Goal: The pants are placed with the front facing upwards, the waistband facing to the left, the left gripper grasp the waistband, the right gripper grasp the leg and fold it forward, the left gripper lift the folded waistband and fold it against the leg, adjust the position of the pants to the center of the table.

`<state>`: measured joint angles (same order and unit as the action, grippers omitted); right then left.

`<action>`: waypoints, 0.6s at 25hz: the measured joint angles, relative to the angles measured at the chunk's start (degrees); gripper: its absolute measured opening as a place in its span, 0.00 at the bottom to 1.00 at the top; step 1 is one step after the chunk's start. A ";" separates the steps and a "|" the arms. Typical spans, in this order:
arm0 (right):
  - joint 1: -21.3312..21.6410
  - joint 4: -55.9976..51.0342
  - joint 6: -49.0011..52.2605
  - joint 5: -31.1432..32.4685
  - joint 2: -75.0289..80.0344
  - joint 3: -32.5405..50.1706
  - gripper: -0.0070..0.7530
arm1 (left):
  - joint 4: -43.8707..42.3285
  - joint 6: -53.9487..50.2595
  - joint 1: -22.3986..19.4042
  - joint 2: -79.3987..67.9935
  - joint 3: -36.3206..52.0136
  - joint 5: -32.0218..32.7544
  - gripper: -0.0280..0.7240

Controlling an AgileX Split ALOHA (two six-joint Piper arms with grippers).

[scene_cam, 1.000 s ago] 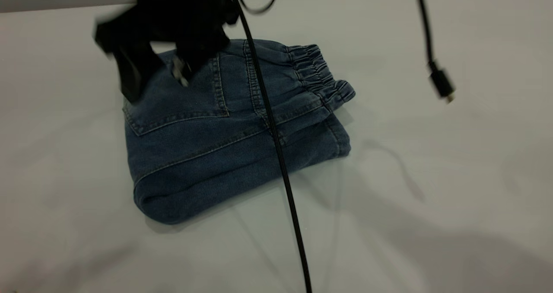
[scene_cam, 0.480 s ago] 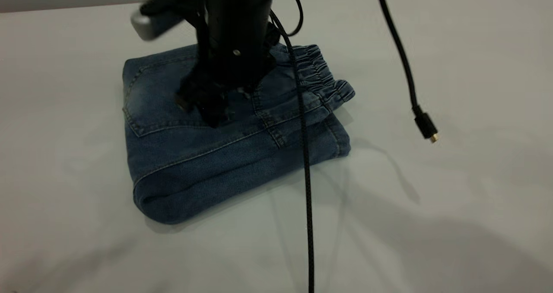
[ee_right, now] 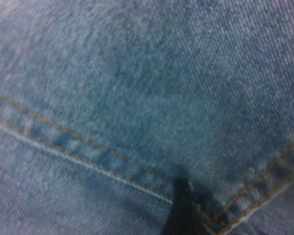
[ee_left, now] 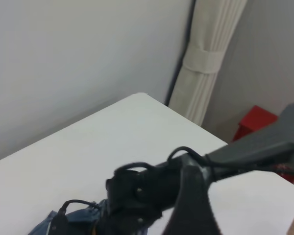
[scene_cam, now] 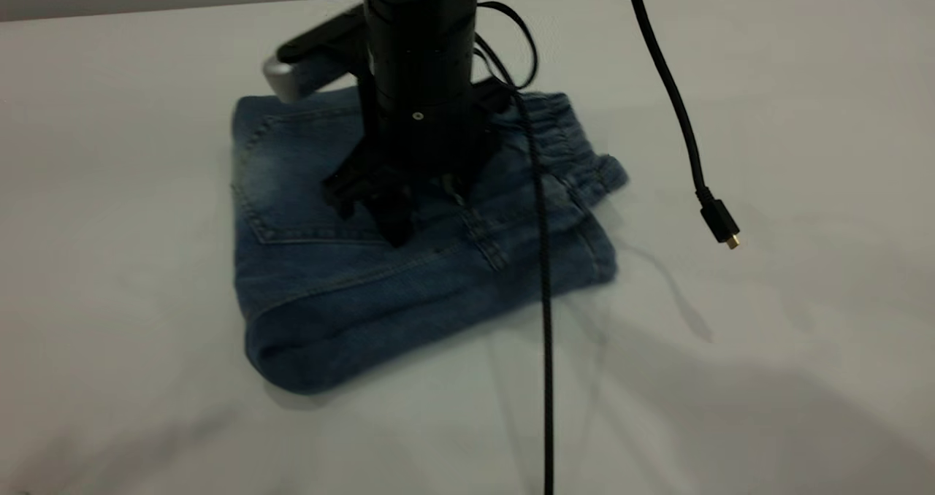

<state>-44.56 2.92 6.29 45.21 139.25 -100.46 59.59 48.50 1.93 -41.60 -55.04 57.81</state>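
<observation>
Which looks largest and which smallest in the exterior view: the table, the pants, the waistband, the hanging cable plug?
1. the table
2. the pants
3. the waistband, partly hidden behind the arm
4. the cable plug, clearly smallest, even if it hangs nearer the camera

The exterior camera looked down steeply and from close range at the surface [scene_cam: 767,378] and the folded pants [scene_cam: 409,283]. The right wrist camera sat almost against the denim [ee_right: 137,98], seams filling its frame. The left wrist camera faced away, across the surface corner [ee_left: 152,127] toward a wall and curtain [ee_left: 210,58].
</observation>
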 joint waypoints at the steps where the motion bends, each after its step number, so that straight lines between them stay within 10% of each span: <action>1: 0.20 0.13 2.14 1.55 0.00 0.00 0.62 | -0.02 0.00 0.20 0.00 0.00 0.09 0.69; 15: 1.22 4.42 18.17 16.13 -0.71 0.06 0.54 | -1.78 0.00 3.41 0.00 0.00 -0.88 0.69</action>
<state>-43.34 7.34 24.46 61.34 138.54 -100.40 57.81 48.50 5.34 -41.60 -55.04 56.93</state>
